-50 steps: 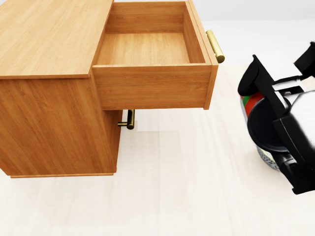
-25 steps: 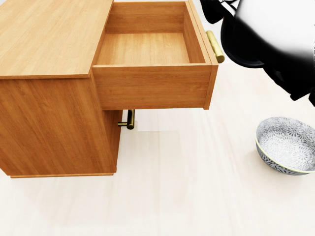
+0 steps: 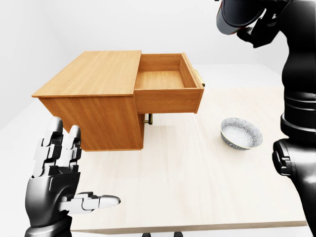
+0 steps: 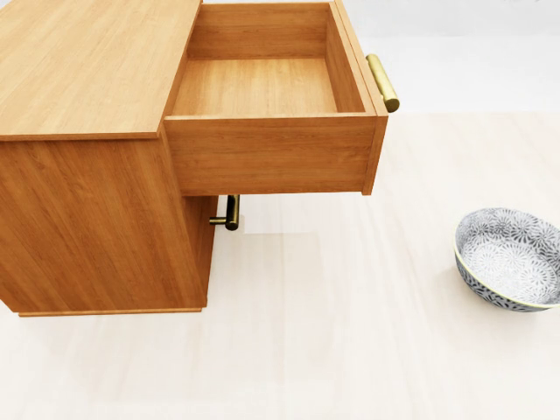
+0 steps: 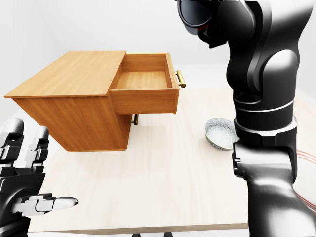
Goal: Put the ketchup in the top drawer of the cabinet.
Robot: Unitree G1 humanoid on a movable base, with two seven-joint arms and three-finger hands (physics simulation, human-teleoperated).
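Observation:
The wooden cabinet (image 4: 87, 70) fills the left of the head view. Its top drawer (image 4: 258, 87) is pulled out to the right, empty, with a brass handle (image 4: 382, 81). My right hand (image 5: 197, 15) is raised high, cut off by the top edge of the eye views, above and to the right of the drawer. A small red patch of the ketchup (image 5: 199, 30) peeks from under its closed fingers; the rest of the bottle is hidden. My left hand (image 3: 64, 173) hangs open at the bottom left, holding nothing.
A patterned grey bowl (image 4: 510, 258) sits on the pale table (image 4: 332, 350), right of the cabinet. A lower drawer's brass handle (image 4: 229, 213) pokes out beneath the open drawer. My right arm (image 5: 261, 98) stands tall at the right of the eye views.
My right hand rose from over the bowl, passed the drawer's right side and left the head view upward. The bowl now shows uncovered. The cabinet has not moved.

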